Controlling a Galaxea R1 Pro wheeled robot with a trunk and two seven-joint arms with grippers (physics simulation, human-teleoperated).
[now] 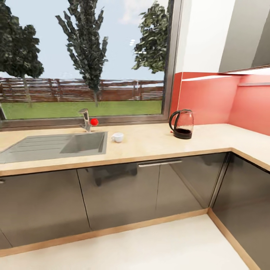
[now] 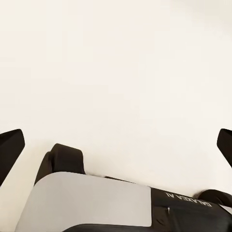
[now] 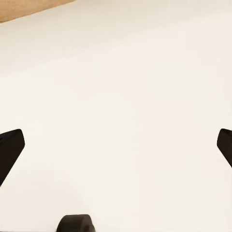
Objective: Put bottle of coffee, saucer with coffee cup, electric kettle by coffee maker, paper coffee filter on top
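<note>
Kitchen countertop: light wood worktop seen from the head view, running under a wide window and turning a corner at the right against a red backsplash.
Sink: steel, inset at the left part of the worktop; faucet behind it with a red knob.
Coffee cup: white, upright on the bare worktop just right of the sink.
Electric kettle: dark, see-through, on its black base, near the backsplash, well apart from the cup.
Left gripper: left wrist view, black fingertips wide apart at the frame edges, nothing between them, over pale floor; robot body parts below.
Right gripper: right wrist view, fingers spread likewise, nothing between them, over pale floor with a wooden strip at one corner.
</note>
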